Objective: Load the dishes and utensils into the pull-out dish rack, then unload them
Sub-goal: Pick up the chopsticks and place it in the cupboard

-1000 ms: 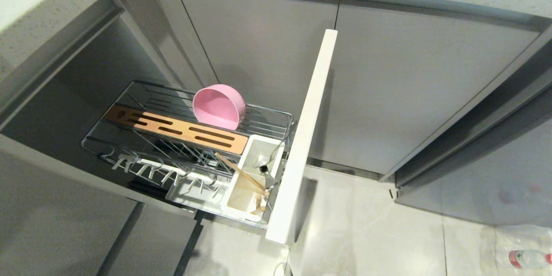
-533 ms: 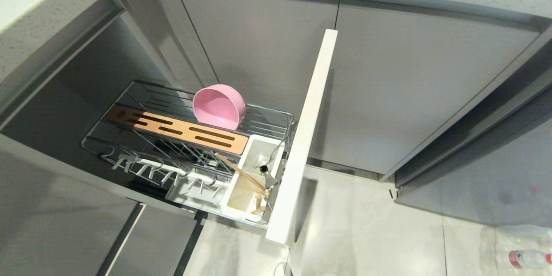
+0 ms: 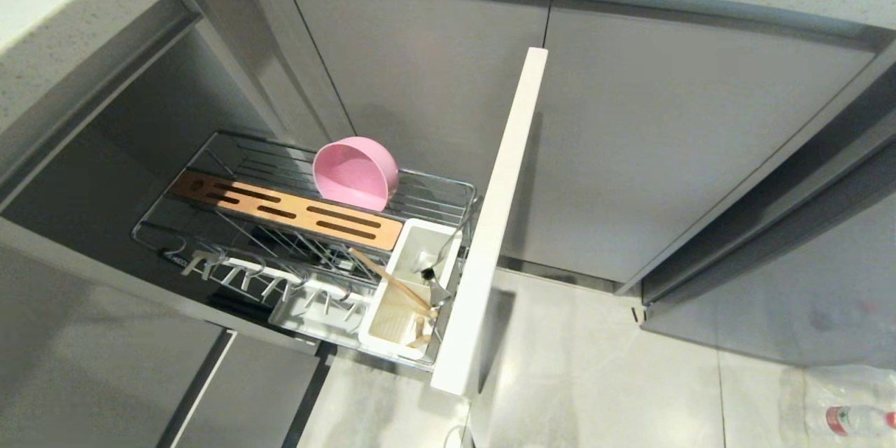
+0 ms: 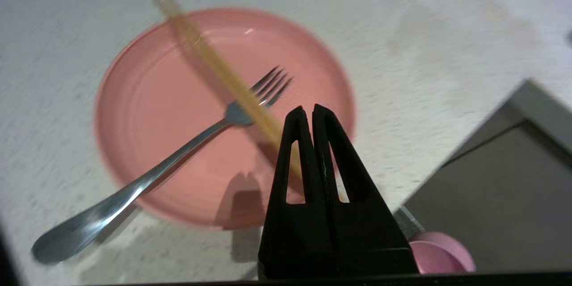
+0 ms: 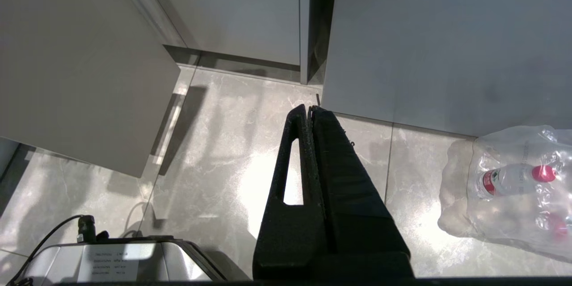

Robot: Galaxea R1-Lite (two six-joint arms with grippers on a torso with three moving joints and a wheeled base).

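Observation:
A flat pink plate (image 4: 156,161) lies on the white speckled countertop (image 4: 424,67) in the left wrist view. A silver fork (image 4: 178,156) and a pair of light wooden chopsticks (image 4: 210,60) lie crossed on it. My left gripper (image 4: 309,108) hovers shut and empty over the plate's near edge, beside the chopsticks' lower end. The pink bowl (image 3: 355,173) stands tilted on its side in the pull-out dish rack (image 3: 448,189), behind the slotted wooden strip (image 3: 280,208). My right gripper (image 5: 309,107) hangs shut over the floor. Neither arm shows in the head view.
The rack's white cabinet front (image 3: 500,210) juts out into the room. Its white caddy (image 3: 409,308) holds a wooden utensil (image 3: 392,281) and a dark-handled one. A wrapped pack of water bottles (image 5: 514,183) lies on the tiled floor. My base (image 5: 120,259) is below the right gripper.
Nothing in the rack has moved. Only a shadow on the lower-left cabinet front has shifted in the head view.

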